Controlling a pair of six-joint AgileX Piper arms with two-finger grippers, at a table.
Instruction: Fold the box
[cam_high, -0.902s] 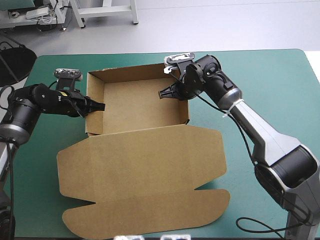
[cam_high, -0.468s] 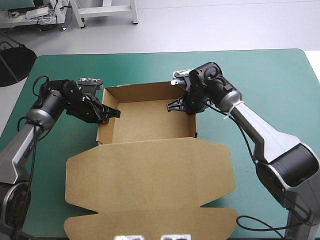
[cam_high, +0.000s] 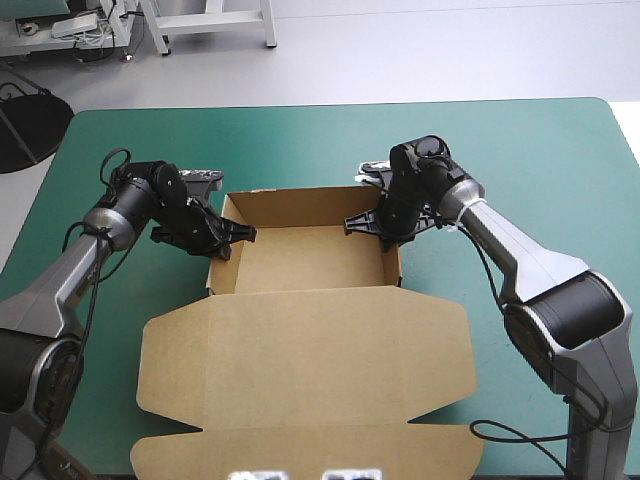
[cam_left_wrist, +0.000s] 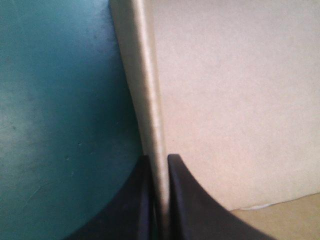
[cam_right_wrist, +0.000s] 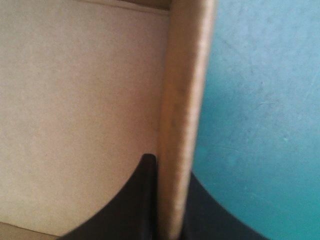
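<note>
Since the earlier frames the brown cardboard box (cam_high: 310, 262) has slid toward the right and near edges of the tabletop and turned squarer to them. Both arms have travelled with it. It now lies near the middle of the teal-green tabletop (cam_high: 530, 150) as an open tray with its walls raised. Its wide lid (cam_high: 300, 340) lies flat on the cover on the near side, and the lid's front flap reaches close to the near edge.

The left end effector (cam_high: 232, 232) is at the tray's left wall (cam_left_wrist: 148, 100), about midway along it. Its black fingers are all but closed, with the board pinched between them: one finger is outside over the cover, the other inside the tray. The right end effector (cam_high: 366, 224) grips the right wall (cam_right_wrist: 182, 90) in the same way, nearly closed on the board's top edge, also about midway along it. Both walls stand upright.
</note>
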